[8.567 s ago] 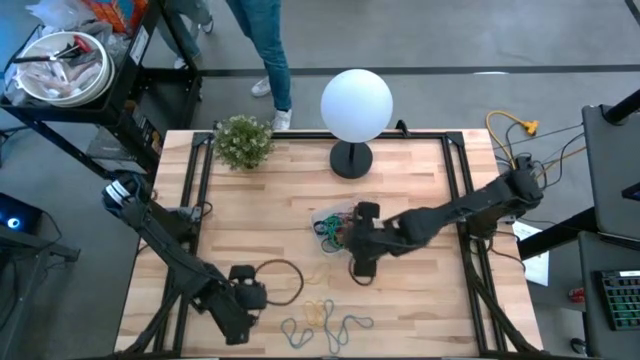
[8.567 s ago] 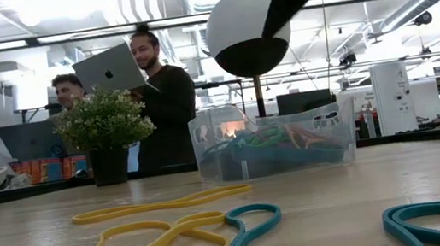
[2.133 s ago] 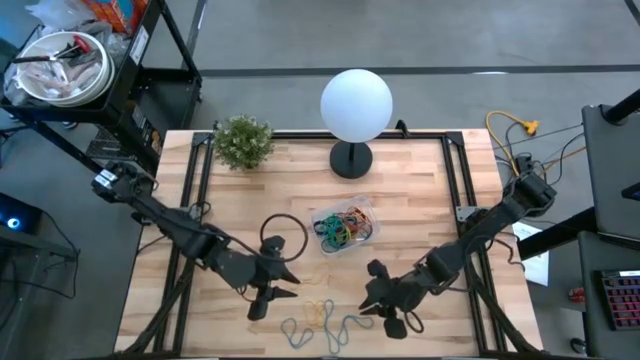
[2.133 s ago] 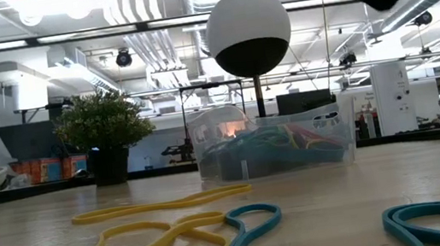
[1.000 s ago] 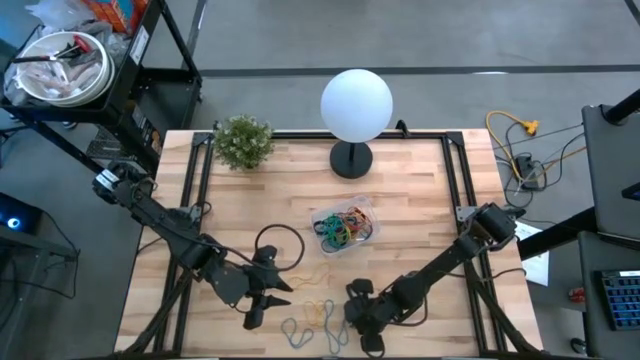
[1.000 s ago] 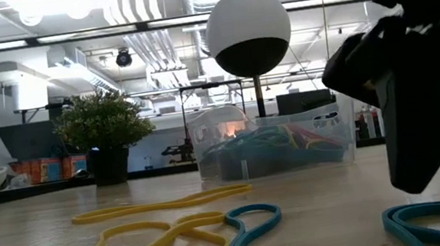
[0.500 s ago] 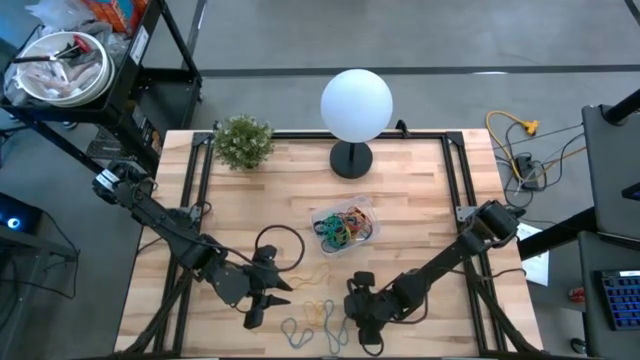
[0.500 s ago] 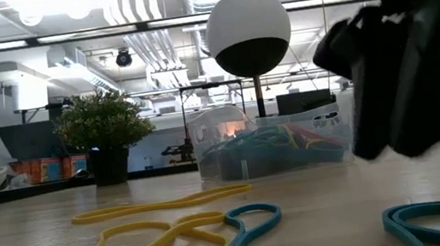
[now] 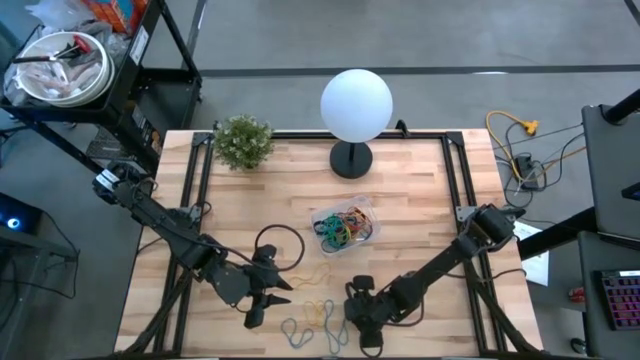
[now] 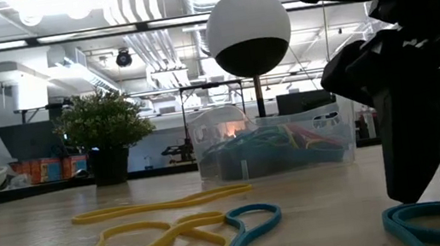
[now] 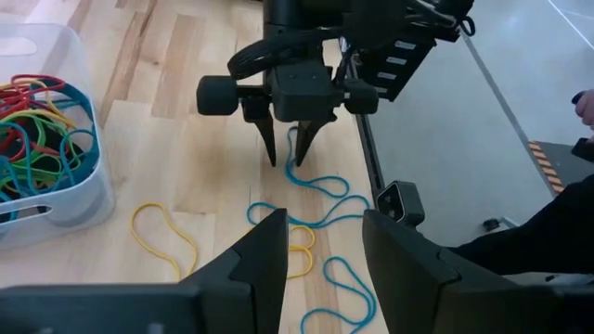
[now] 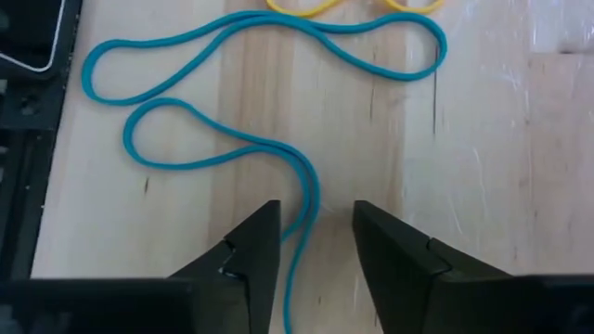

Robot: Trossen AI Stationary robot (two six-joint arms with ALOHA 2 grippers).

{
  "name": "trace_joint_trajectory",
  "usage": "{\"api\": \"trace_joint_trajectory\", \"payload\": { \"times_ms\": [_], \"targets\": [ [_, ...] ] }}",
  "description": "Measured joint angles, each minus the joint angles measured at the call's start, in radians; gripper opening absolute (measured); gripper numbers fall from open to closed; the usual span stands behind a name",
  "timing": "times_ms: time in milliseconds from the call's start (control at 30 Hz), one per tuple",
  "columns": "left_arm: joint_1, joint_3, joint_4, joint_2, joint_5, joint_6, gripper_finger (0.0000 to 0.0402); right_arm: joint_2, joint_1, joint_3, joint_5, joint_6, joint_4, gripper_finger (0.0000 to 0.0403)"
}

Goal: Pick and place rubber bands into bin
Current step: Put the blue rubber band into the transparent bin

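- High view: the right gripper is low over the near edge of the light wooden table, at the loose blue and yellow rubber bands lying there. The left gripper hangs just left of them with its fingers spread apart. The small clear plastic bin sits mid-table, well apart from the loose bands and already heaped with coloured ones. A thin black loop of the left arm's own cable shows just left of the bin. The white globe lamp on a black base and a small green potted plant stand along the far edge.
- Low view: the right gripper's dark fingers fill the right side, tips down at a teal band on the tabletop; whether they touch it cannot be told. A yellow band and more teal loops lie in front, the bin behind them.
- Left wrist view: the left gripper's own fingers stand parted over the bands. Beyond, the right gripper points down with its two tips apart, one on each side of a teal strand.
- Right wrist view: the right gripper's fingers are parted, with the teal strand running between them, not yet pinched.
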Motion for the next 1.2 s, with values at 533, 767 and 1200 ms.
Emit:
{"api": "trace_joint_trajectory", "payload": {
  "times_ms": [533, 767, 1200],
  "targets": [
    [-0.001, -0.001, -0.004, 0.000, 0.000, -0.024, 0.0125, 0.112, 0.047, 0.130, 0.096, 0.041, -0.140, 0.0093],
    [-0.001, -0.002, -0.005, 0.000, 0.001, -0.024, 0.0125, 0.123, 0.069, 0.144, 0.110, 0.134, -0.180, 0.0064],
    [-0.007, -0.002, -0.005, 0.000, 0.001, -0.024, 0.0125, 0.108, 0.086, 0.143, 0.120, 0.267, -0.209, 0.0009]
  ]
}}
